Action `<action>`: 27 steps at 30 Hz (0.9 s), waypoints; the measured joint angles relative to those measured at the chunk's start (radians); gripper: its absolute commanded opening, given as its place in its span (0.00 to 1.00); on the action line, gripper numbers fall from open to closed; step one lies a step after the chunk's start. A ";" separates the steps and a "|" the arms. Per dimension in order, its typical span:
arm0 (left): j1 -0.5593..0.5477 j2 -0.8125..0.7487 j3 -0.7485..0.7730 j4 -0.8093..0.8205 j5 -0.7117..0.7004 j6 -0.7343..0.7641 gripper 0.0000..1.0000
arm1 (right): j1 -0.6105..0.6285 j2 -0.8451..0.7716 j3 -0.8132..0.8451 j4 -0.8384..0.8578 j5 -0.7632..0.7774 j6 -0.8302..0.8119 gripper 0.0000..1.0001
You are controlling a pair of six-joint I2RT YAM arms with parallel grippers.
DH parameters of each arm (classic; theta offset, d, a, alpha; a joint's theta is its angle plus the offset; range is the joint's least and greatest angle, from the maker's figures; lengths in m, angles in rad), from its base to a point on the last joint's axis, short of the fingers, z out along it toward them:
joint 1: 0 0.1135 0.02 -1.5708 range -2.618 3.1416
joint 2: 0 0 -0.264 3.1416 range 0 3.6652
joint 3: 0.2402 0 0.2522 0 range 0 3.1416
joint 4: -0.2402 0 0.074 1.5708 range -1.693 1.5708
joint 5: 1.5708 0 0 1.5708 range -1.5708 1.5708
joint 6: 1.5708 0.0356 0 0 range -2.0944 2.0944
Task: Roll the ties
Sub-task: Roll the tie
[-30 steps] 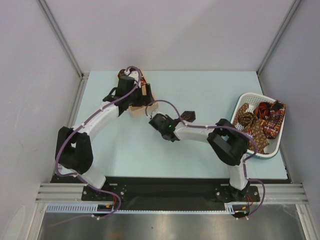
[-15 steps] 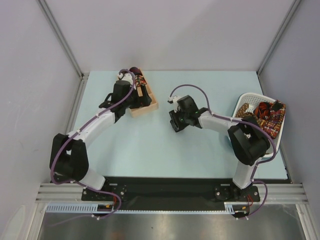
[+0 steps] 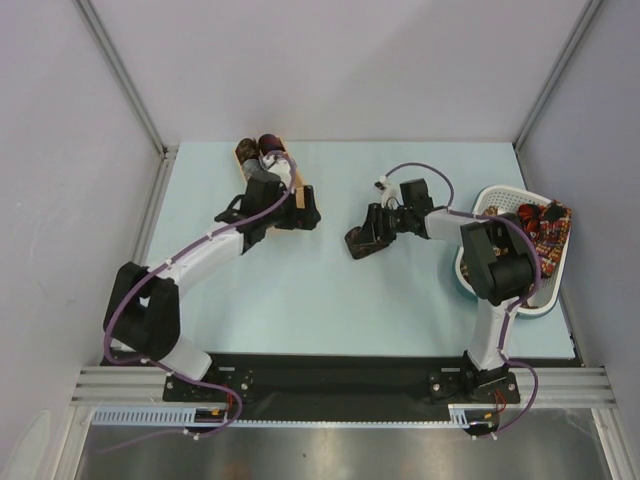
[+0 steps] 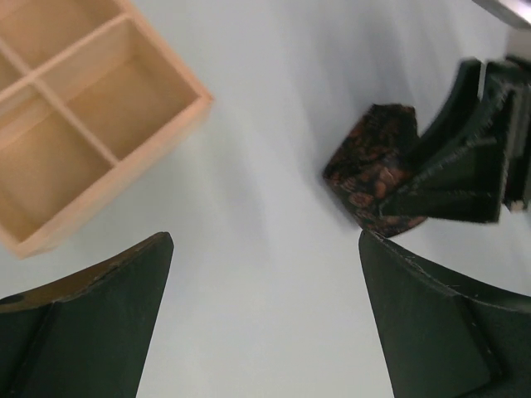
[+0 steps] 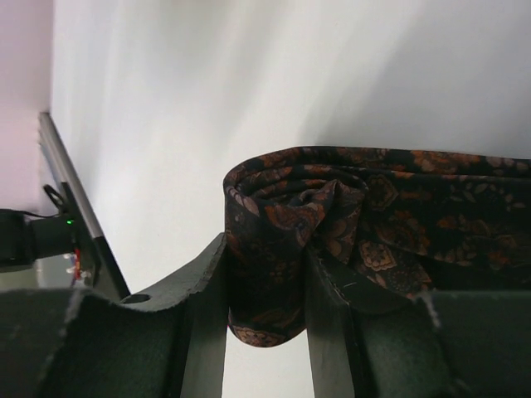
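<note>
My right gripper (image 3: pixel 368 237) is shut on a small coiled dark maroon-brown tie roll (image 3: pixel 355 245) and holds it low over the middle of the table. In the right wrist view the roll (image 5: pixel 274 240) sits pinched between my fingers (image 5: pixel 207 315), with loose tie fabric trailing right. My left gripper (image 3: pixel 303 216) is open and empty just right of the wooden box (image 3: pixel 297 196). Its wrist view shows the roll (image 4: pixel 373 166) ahead and the right gripper's fingers (image 4: pixel 465 170) on it. At least three rolled ties (image 3: pixel 260 147) sit at the box's far end.
A white plastic basket (image 3: pixel 500 192) at the right edge holds several loose red and gold ties (image 3: pixel 540 228). The wooden box's near compartments (image 4: pixel 91 108) stand empty in the left wrist view. Grey walls enclose the table on three sides.
My right gripper has turned with the tie roll in it. My left gripper has barely moved at the wooden box's right side.
</note>
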 measured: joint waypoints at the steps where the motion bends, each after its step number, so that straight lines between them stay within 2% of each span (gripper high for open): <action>1: -0.019 0.010 0.000 0.007 0.014 0.019 1.00 | -0.011 0.009 -0.001 0.008 -0.024 0.014 0.29; 9: -0.135 0.135 0.023 0.067 0.123 0.193 1.00 | -0.080 0.062 -0.006 0.047 -0.129 0.076 0.26; 18: -0.283 0.285 0.177 0.054 0.108 0.422 1.00 | -0.130 0.108 -0.001 0.061 -0.198 0.099 0.27; 27: -0.298 0.423 0.312 -0.020 0.100 0.524 1.00 | -0.164 0.123 -0.001 0.052 -0.187 0.118 0.30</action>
